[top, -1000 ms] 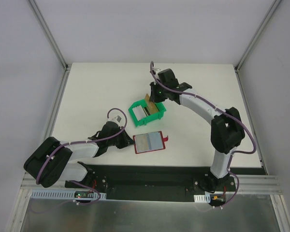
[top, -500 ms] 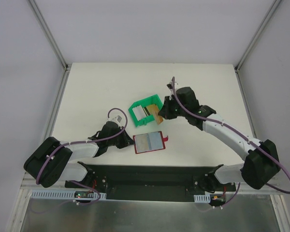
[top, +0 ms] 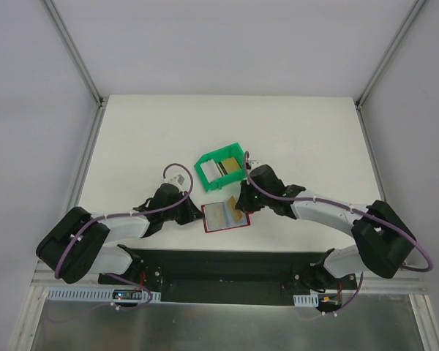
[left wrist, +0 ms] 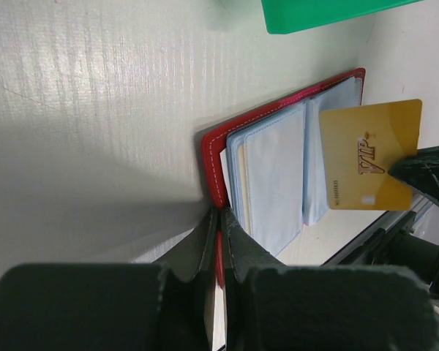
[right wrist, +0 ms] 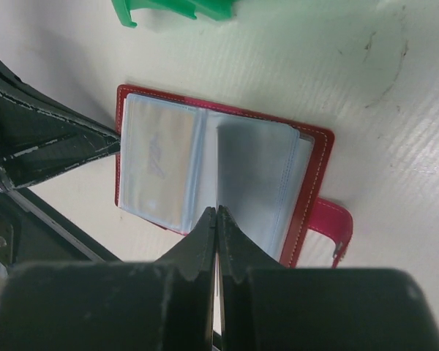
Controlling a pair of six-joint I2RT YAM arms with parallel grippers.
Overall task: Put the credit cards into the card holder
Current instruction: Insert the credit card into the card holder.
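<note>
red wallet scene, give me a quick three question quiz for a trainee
1. True or false: the dark red folding wallet lies shut on the table.
2. What does the right gripper hold? A: a golden-yellow flat card. B: the wallet's pink snap tab. C: nothing.
3. Fill in: the left gripper is shut on the wallet's red ___.

Key: 1 false, it lies open with its pale pockets up. 2 A. 3 edge.
</note>
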